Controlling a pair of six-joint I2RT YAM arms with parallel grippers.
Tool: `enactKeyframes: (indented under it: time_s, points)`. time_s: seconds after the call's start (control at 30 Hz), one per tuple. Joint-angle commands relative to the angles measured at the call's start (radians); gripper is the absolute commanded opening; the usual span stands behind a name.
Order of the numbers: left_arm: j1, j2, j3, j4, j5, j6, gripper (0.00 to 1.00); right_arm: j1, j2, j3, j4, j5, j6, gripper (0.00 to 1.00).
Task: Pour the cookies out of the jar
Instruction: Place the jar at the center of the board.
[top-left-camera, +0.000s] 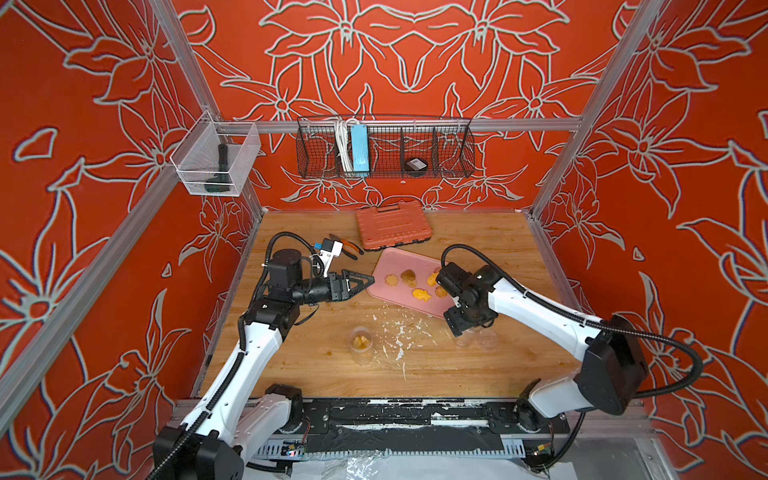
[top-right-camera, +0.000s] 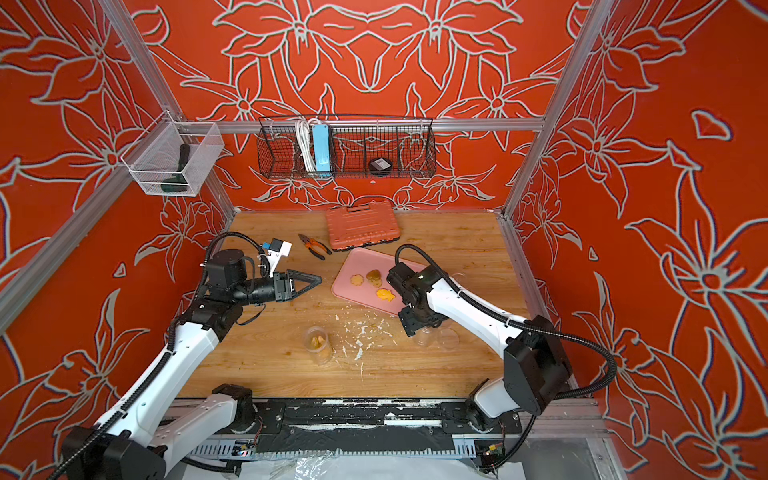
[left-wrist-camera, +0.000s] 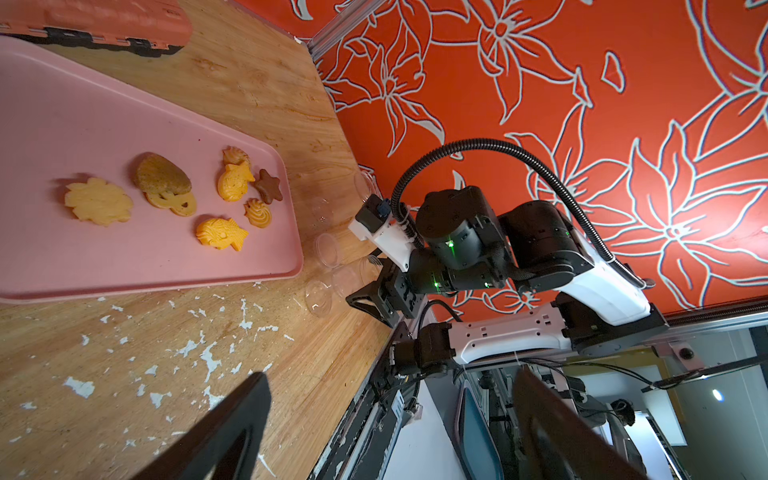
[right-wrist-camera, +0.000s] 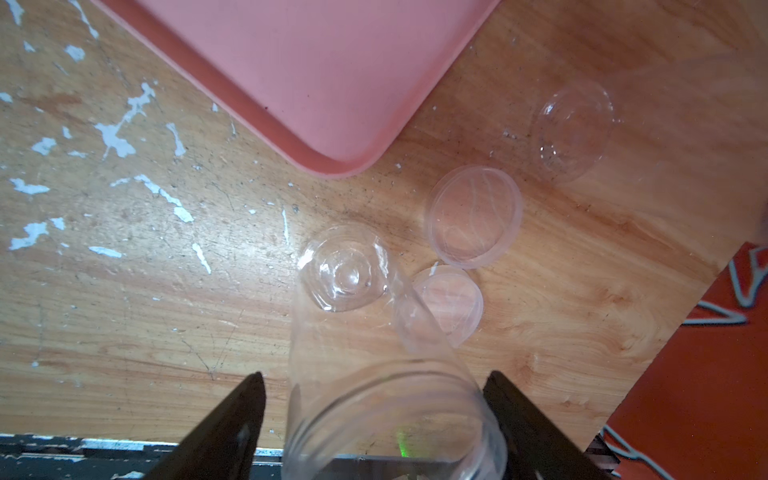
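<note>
Several cookies (top-left-camera: 415, 286), orange-yellow with a tan one and a brown star (left-wrist-camera: 268, 187), lie on the pink tray (top-left-camera: 390, 262). A clear jar (top-left-camera: 361, 340) stands upright at the front left of the table and holds a few more cookies. My right gripper (right-wrist-camera: 376, 378) points down just off the tray's near corner, open around an empty clear jar (right-wrist-camera: 353, 332) that stands on the wood. There is a gap between one finger and the jar wall. My left gripper (top-left-camera: 365, 282) hovers open and empty, just left of the tray.
Beside the empty jar lie two clear lids (right-wrist-camera: 473, 216) and another empty jar (right-wrist-camera: 573, 129). White flecks (top-left-camera: 401, 332) cover the wood in front of the tray. An orange tool case (top-left-camera: 392, 226) and pliers (top-left-camera: 347, 247) sit at the back.
</note>
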Motion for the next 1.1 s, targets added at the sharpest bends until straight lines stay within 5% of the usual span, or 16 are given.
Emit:
enactKeyframes:
  time_s: [0.0,0.2,0.7,1.07]
  points:
    - [0.006,-0.003,0.02,0.006,0.007,0.005,0.92,-0.004,0.0,-0.006,-0.02,0.011,0.003,0.87]
    - [0.006,-0.001,0.019,0.006,0.004,0.006,0.92,-0.006,-0.023,0.004,-0.019,0.027,0.007,0.99]
    - [0.006,-0.004,0.014,0.011,0.0,0.011,0.92,-0.019,-0.146,0.091,-0.038,0.021,0.002,0.99]
    - [0.01,-0.051,-0.017,0.041,-0.027,-0.012,0.92,-0.029,-0.326,0.183,0.017,-0.125,-0.036,0.99]
